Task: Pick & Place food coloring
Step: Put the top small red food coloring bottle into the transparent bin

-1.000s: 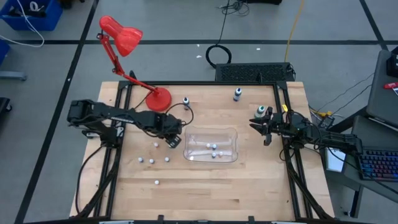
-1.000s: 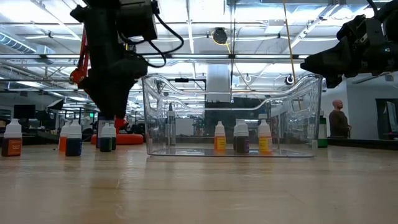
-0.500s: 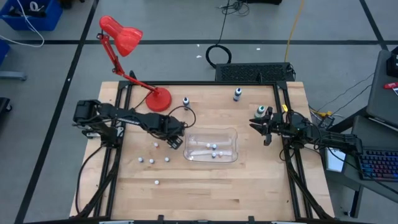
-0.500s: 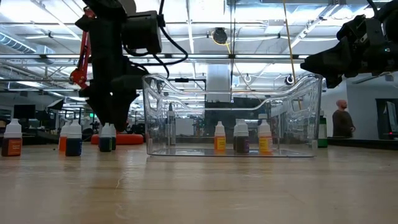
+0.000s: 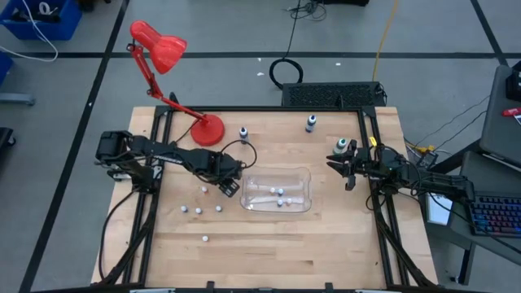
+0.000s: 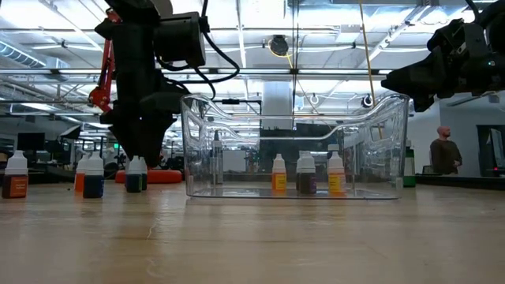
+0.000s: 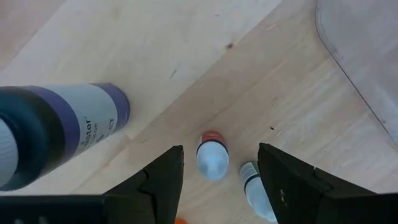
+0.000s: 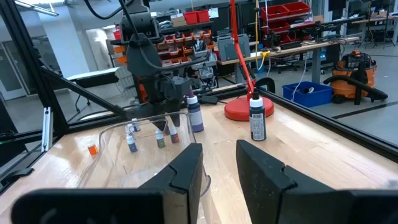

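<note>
High view shows the left gripper (image 5: 227, 185) low over the table (image 5: 269, 244), just beside the left wall of the clear tray (image 5: 303, 172), which stands near the table's middle. In the left wrist view its two fingers (image 7: 163, 180) are spread, with nothing between them, and one tiny food coloring bottle (image 7: 212, 155) with a red collar stands upright on the wood right in the gap ahead. A second small bottle (image 7: 255, 186) stands just beside it, and a bigger purple-labelled bottle (image 7: 68, 127) is near.

Some food coloring bottles (image 5: 279, 195) are already inside the tray. Others are still on the table to the left of the tray, toward the front edge (image 5: 199, 209).

The right gripper (image 5: 348, 167) waits near the table's right edge, beside a green-capped bottle (image 5: 342, 146); its fingers (image 8: 183, 177) are a little apart and hold nothing.

I judge the small bottle to be very light, stiff plastic and smooth. It will probably tip or slide if a finger touches it first on one side. The best hold seems to be across the body under the cap, with the fingers centred and the neighbour bottle kept outside.
</note>
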